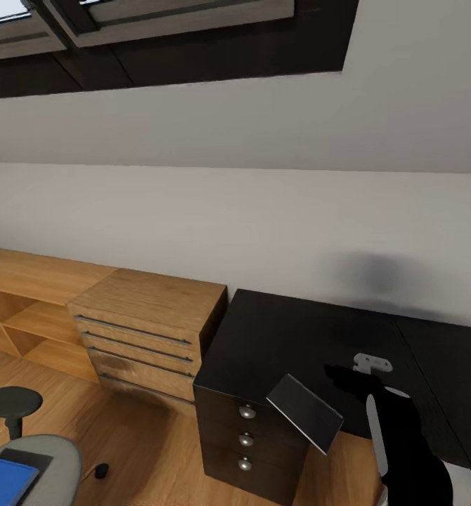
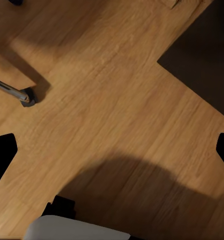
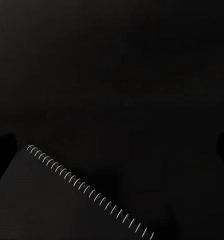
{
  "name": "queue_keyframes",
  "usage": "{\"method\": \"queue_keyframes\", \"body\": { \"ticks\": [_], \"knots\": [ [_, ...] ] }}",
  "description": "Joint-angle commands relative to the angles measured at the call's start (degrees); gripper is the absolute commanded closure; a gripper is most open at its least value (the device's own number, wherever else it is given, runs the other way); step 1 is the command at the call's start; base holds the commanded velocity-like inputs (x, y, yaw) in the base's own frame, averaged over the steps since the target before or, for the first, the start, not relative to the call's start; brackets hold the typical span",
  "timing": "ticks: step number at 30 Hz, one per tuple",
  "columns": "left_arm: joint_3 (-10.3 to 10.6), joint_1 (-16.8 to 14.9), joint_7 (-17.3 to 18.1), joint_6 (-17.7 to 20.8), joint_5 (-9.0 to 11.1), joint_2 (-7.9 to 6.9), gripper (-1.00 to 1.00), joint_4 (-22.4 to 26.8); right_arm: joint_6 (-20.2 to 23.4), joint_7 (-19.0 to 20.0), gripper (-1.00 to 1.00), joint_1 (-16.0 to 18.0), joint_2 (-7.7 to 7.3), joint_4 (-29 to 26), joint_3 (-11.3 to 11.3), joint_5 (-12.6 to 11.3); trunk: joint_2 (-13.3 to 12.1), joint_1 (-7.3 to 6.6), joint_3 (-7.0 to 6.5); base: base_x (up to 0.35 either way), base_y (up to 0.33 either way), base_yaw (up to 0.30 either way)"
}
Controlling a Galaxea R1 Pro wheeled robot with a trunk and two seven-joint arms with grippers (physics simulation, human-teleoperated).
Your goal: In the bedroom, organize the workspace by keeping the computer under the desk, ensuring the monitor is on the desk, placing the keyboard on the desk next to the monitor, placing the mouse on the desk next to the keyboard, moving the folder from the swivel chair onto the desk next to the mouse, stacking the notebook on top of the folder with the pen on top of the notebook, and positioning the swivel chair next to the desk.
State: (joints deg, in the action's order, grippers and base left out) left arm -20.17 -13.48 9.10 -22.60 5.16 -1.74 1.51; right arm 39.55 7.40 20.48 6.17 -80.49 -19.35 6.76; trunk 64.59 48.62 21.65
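Note:
The desk (image 1: 292, 330) with its black top stands at the right, a black drawer unit under its left end. A dark spiral-bound notebook (image 1: 306, 411) tilts over the desk's front edge; I cannot tell whether it rests there or is in the air. My right gripper (image 1: 344, 379) hovers just above and behind it, open, with the notebook (image 3: 66, 205) low between its spread fingers (image 3: 1, 152) over the desk top (image 3: 112, 75). At the bottom left the swivel chair (image 1: 49, 453) carries the blue folder (image 1: 7, 481). My left gripper (image 2: 112, 150) is open over wooden floor.
A light wooden drawer chest (image 1: 147, 327) stands against the wall left of the desk, with low wooden shelving (image 1: 24, 309) beyond it. One chair castor (image 2: 26, 96) rests on the floor. A black armrest (image 1: 12, 404) rises beside the seat.

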Motion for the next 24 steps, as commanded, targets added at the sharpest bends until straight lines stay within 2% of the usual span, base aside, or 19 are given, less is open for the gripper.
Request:
{"method": "queue_keyframes", "body": {
  "ticks": [1, 24],
  "knots": [
    [-0.2, -0.1, 0.6, -0.1, 0.6, -0.02, -1.0, -0.1, 0.2, 0.5, -1.0, 0.0, 0.08, -0.1, -0.2, 0.6, 0.0, 0.0, 0.07, 0.0, 0.0, 0.26],
    [-0.2, -0.1, 0.5, -0.1, 0.6, -0.02, -1.0, -0.1, 0.2, 0.6, -1.0, 0.1, 0.14, 0.0, -0.1, 0.6, 0.0, 0.0, 0.07, -0.02, 0.0, 0.278]
  ]
}}
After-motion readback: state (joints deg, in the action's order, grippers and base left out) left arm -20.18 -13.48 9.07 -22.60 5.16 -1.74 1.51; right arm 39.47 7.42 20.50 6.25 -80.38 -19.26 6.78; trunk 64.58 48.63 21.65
